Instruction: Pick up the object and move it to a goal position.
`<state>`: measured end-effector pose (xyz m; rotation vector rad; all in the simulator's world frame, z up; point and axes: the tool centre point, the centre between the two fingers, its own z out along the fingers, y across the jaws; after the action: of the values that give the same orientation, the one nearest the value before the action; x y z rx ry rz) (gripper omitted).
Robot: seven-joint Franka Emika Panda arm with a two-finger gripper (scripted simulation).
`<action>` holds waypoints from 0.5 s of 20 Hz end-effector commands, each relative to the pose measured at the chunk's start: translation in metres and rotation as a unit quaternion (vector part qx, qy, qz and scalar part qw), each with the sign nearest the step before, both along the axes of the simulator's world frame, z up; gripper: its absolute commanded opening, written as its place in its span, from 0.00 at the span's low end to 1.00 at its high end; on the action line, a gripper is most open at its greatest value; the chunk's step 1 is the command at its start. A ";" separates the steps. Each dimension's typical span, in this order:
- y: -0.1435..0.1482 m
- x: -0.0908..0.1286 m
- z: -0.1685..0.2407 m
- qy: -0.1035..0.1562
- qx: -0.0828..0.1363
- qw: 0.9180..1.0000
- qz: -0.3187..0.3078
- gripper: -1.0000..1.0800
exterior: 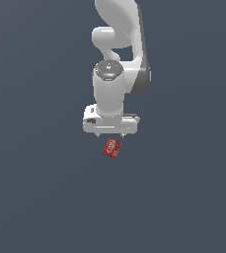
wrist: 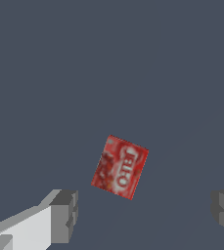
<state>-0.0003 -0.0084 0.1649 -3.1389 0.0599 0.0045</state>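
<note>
One red box [exterior: 112, 147] is the only loose thing in view, lying flat on the plain dark grey table [exterior: 35, 197]. In the exterior view the white arm [exterior: 117, 54] reaches down from the top of the picture, its wrist pointing straight at the table, and the wide white hand carries the fingers [exterior: 110, 134] along its lower edge. Only two short tips show there, well apart from each other. The box sits just past those tips, close to the hand's edge but with no contact visible, and it lies roughly midway between the two tips across the hand's width. It is turned at an angle to the hand, so its sides run slanted to the line joining the tips.

The wrist view shows the same: the fingers [wrist: 145, 212] stand wide, one grey pad [wrist: 64, 215] on its white link at one side and the other pad at the far side, with bare table between them. The box [wrist: 120, 167] lies ahead of that gap, nearer the first pad, untouched, its whitish lettering facing up. It is much narrower than the spread of the fingers.
</note>
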 end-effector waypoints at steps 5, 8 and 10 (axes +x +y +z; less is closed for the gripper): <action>-0.007 0.002 0.003 -0.002 0.002 1.000 -0.004 0.96; -0.017 0.004 0.007 -0.006 0.004 1.000 -0.009 0.96; -0.019 0.005 0.009 -0.007 0.005 1.000 -0.010 0.96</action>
<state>0.0037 -0.0255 0.1724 -3.1295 0.0893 -0.0130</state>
